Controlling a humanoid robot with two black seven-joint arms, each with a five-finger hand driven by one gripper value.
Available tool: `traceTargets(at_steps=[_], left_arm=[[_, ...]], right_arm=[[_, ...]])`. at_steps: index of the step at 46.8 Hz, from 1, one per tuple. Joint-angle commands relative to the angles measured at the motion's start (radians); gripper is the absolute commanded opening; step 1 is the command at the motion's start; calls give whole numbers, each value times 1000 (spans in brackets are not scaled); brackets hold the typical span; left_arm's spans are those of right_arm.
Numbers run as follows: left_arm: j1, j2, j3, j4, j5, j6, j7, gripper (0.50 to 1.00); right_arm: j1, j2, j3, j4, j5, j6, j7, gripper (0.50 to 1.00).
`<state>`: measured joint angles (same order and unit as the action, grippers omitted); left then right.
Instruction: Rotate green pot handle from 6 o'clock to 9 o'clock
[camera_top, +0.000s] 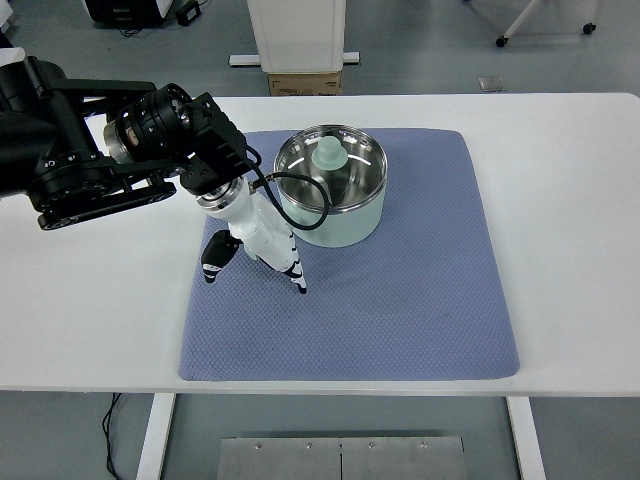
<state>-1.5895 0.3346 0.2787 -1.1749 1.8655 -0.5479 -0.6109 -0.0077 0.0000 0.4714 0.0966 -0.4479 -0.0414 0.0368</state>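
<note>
Fingers (290, 262) of the left hand (250, 235) hang loosely spread, holding nothing, just left of the green pot (335, 222).

one camera only, set high on the robot's own side and looking steeply down at the white table (560, 200). it stands far enough back to take in the whole blue mat (400, 300), with grey floor (420, 60) beyond the far edge.

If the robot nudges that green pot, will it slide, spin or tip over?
Probably it turns or drags rather than tips: the pot is wide and squat. The textured blue mat likely grips its base, so no easy sliding. Its glass lid looks loose and might rattle.
</note>
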Motion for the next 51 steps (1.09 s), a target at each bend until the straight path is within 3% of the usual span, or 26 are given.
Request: traceTargets(at_steps=[1, 35, 51], left_arm=[[2, 10, 1, 1, 0, 2, 0, 1000], [13, 52, 11, 58, 15, 9, 0, 1000], [28, 81, 39, 86, 15, 55, 0, 1000]], right_arm=[[0, 0, 1, 0, 0, 0, 0, 1000], [0, 0, -2, 0, 0, 0, 0, 1000], [0, 0, 1, 0, 0, 0, 0, 1000]])
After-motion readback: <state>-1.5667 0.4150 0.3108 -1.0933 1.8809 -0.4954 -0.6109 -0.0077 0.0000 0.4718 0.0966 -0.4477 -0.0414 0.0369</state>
